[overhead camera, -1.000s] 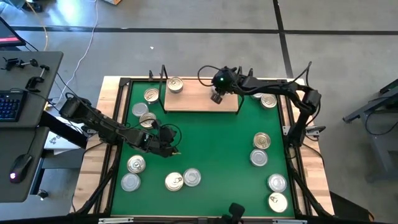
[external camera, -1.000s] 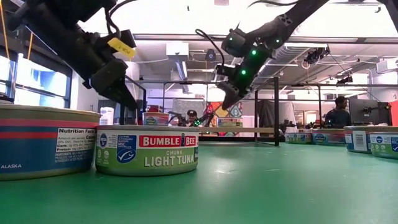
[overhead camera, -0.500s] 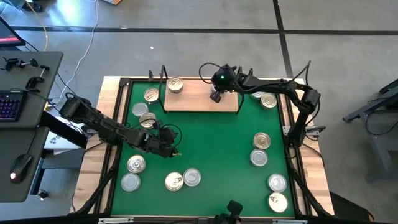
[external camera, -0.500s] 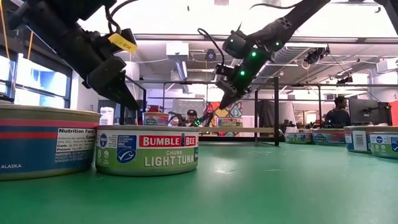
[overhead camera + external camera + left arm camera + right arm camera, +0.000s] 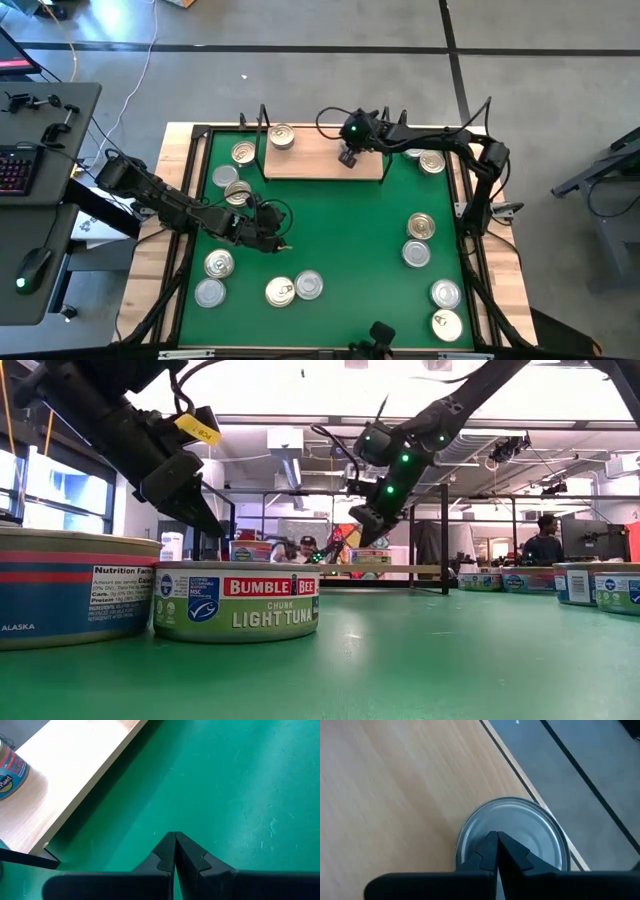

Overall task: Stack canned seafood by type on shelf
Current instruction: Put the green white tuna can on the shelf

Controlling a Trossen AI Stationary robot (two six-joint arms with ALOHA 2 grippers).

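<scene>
High view, taken near to far: along the near edge of the green mat lie several round tins, two at the near right corner, two touching near the middle, and two at the near left. Low view shows one of these close up, a tuna tin with a green label, standing just beside a blue-labelled tin. Farther in, two tins sit right of centre. The left gripper hangs over bare mat left of centre; left wrist view shows its fingers pressed together, holding nothing. At the far left, tins lie on the mat beside the shelf's left wire upright. The wooden shelf stands at the far side of the mat. One tin rests at its left end. The right gripper hovers above the shelf's middle, over a silver-topped tin that sits near the shelf's far edge; right wrist view shows its fingers closed together above the lid, gripping nothing. More tins lie on the mat just beyond the shelf's right end.
</scene>
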